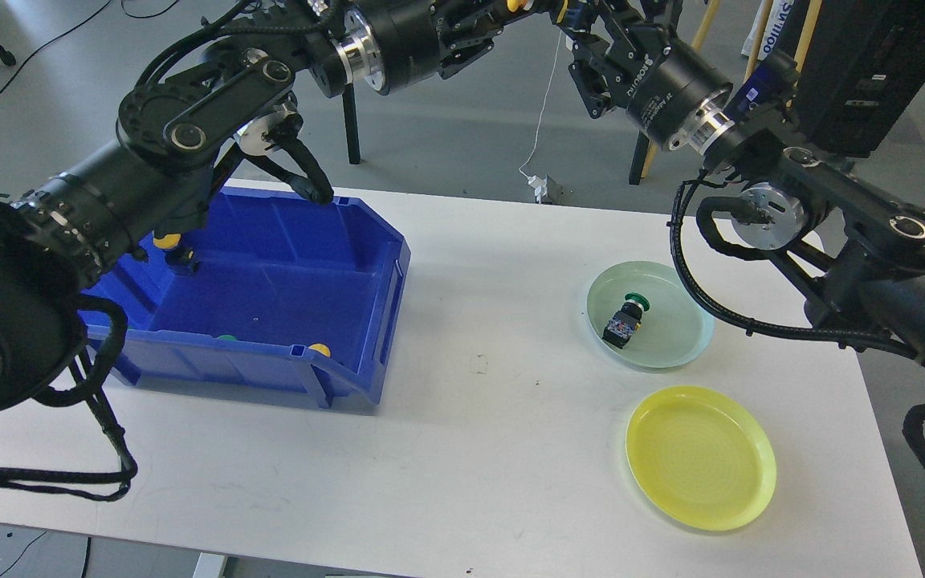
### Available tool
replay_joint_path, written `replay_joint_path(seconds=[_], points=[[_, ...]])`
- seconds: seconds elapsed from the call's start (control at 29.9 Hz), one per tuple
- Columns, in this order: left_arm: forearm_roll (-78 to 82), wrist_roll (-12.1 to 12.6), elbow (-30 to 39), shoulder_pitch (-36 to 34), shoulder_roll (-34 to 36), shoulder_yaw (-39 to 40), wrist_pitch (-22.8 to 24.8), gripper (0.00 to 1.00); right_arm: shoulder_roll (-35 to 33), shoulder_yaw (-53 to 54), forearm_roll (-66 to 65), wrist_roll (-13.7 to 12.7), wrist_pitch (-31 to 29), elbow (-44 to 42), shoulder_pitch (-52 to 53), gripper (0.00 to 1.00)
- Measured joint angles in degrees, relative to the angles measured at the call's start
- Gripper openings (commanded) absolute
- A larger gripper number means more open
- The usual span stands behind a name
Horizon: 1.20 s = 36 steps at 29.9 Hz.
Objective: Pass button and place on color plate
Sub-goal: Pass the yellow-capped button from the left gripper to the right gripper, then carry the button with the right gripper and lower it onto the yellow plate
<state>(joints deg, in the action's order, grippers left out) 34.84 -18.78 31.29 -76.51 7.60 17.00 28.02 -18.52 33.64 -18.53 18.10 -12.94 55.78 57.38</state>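
A green-capped button [627, 318] lies on its side in the pale green plate [683, 341]. The yellow plate [702, 457] in front of it is bare. In the blue bin [278, 281] a yellow button [167, 241] stands at the back left, partly behind my left arm. A green cap [226, 338] and a yellow cap [319, 349] peek over the front wall. Both arms are raised, and my left gripper [511, 10] and right gripper [576, 24] meet at the top edge. A small yellow piece [515, 4] shows there, cut off by the frame.
The white table [478, 417] carries the bin at left and the two plates at right. My left arm's cable [109, 433] hangs over the table's front left. Chair legs and a white cable stand on the floor behind.
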Motion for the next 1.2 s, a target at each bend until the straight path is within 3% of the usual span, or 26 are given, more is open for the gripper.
replay_joint_path(seconds=[0.17, 0.47, 0.67, 0.94, 1.2], points=[[-0.53, 1.62, -1.13, 0.15, -0.04, 0.08, 0.00, 0.92, -0.10, 0.04, 0.03, 0.11, 0.00, -0.02, 0.00, 0.15], [0.08, 1.39, -3.05, 0.32, 0.91, -0.63, -0.01, 0.96, -2.41, 0.21, 0.08, -1.06, -0.12, -0.64, -0.28, 0.15], [0.15, 0.88, -5.04, 0.52, 4.61, -0.79, -0.03, 0.96, -15.80, -2.09, 0.26, -2.83, -3.23, 3.78, -6.74, 0.16], [0.15, -0.41, -5.20, -1.22, 7.85, -0.11, -0.03, 0.96, -34.04, -5.56, 0.22, -2.61, -8.70, 16.16, -22.72, 0.18], [0.15, -0.56, -5.13, -1.87, 7.29, -0.04, -0.01, 0.96, -41.41, -8.06, -1.12, -2.85, -9.41, 23.60, -38.41, 0.18]])
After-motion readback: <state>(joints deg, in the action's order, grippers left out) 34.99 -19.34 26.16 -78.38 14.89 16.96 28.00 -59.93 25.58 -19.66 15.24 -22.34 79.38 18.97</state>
